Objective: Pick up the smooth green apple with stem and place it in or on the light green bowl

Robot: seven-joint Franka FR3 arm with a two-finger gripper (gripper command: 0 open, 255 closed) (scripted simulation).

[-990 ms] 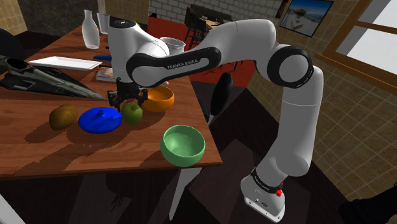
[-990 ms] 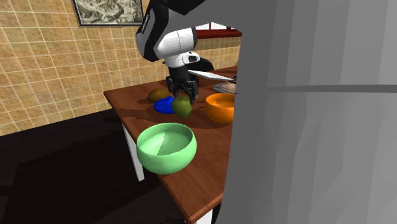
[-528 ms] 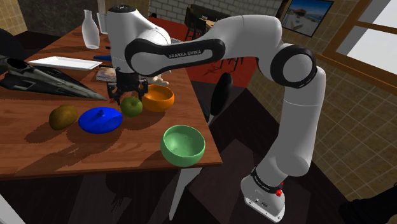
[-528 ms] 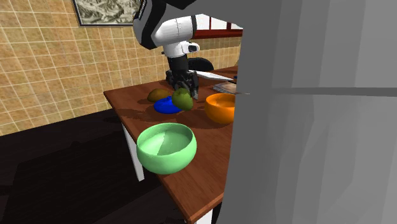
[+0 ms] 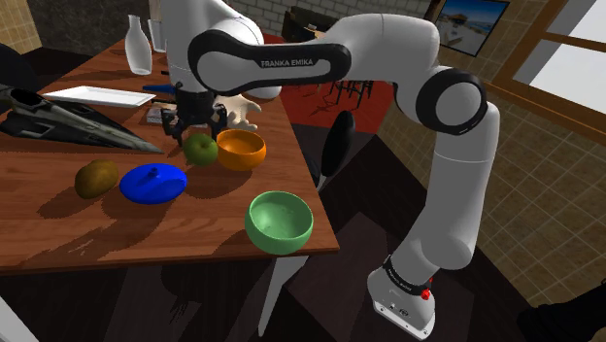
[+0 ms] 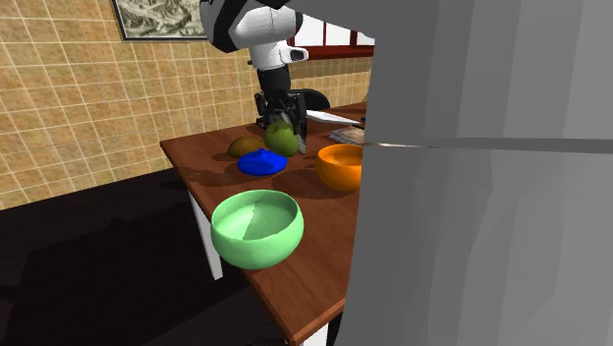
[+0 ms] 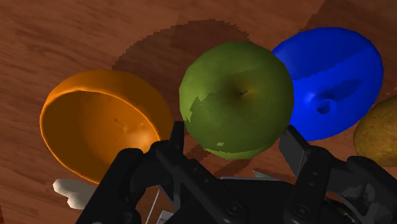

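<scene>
The all-black two-finger gripper (image 7: 233,133) is closed to a middling width on the smooth, round green apple (image 7: 236,98), one finger on each flank. The stem dimple faces back toward the hand. The apple hangs clear of the brown wooden table (image 5: 117,233), just beside the shallow orange bowl (image 5: 241,150) and slightly above its rim, between that bowl and a glossy blue domed lid (image 5: 152,182). The deep light green bowl (image 5: 280,221) stands well apart from the orange bowl, out toward the table's corner.

The apple looks rigid and moderately heavy, and its slick, curved skin could slide or roll between flat pads. The safest hold is probably across its widest girth, as here. A low release into the bowl should avoid a bounce.
</scene>
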